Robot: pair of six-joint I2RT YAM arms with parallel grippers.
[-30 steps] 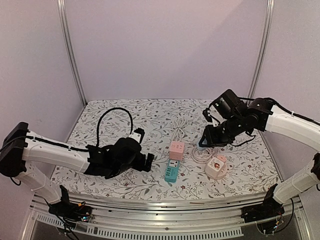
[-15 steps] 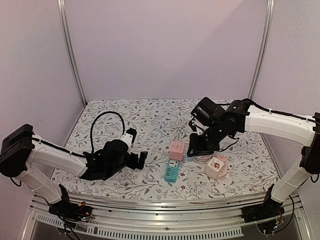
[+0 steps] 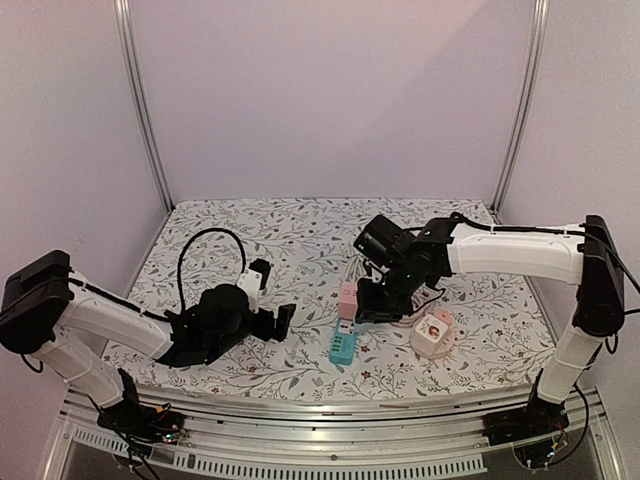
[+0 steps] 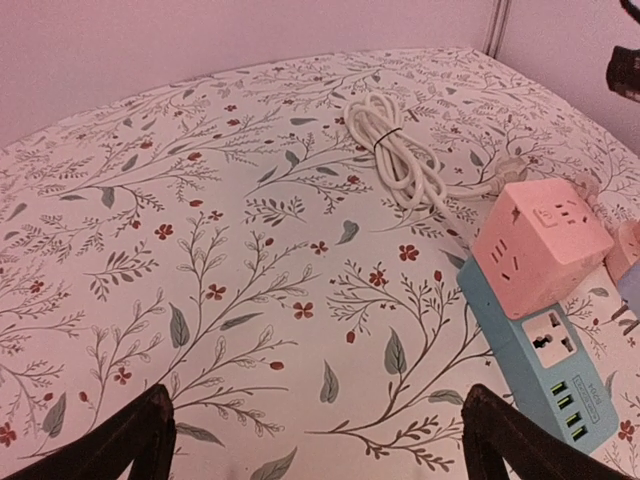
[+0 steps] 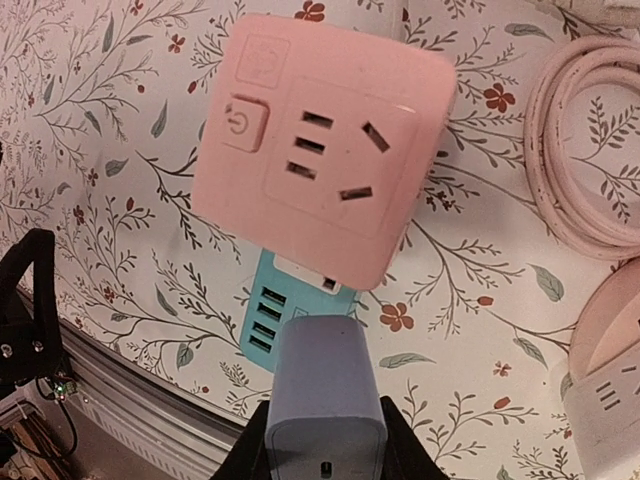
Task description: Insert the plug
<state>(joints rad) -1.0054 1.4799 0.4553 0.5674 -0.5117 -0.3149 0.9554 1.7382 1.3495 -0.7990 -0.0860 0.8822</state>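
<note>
Blue-grey plug (image 5: 325, 385) pinched in right gripper (image 5: 325, 445), hovering over teal strip (image 5: 290, 305), just beside pink cube socket (image 5: 320, 140). Prongs hidden, so a misaligned push could jam or shove the unheld strip; left gripper (image 4: 320, 440) spread, well apart.

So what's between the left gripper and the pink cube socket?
Just bare flowery tablecloth. The left wrist view shows it: the left gripper stands open, and only cloth stretches to the pink cube socket.
</note>
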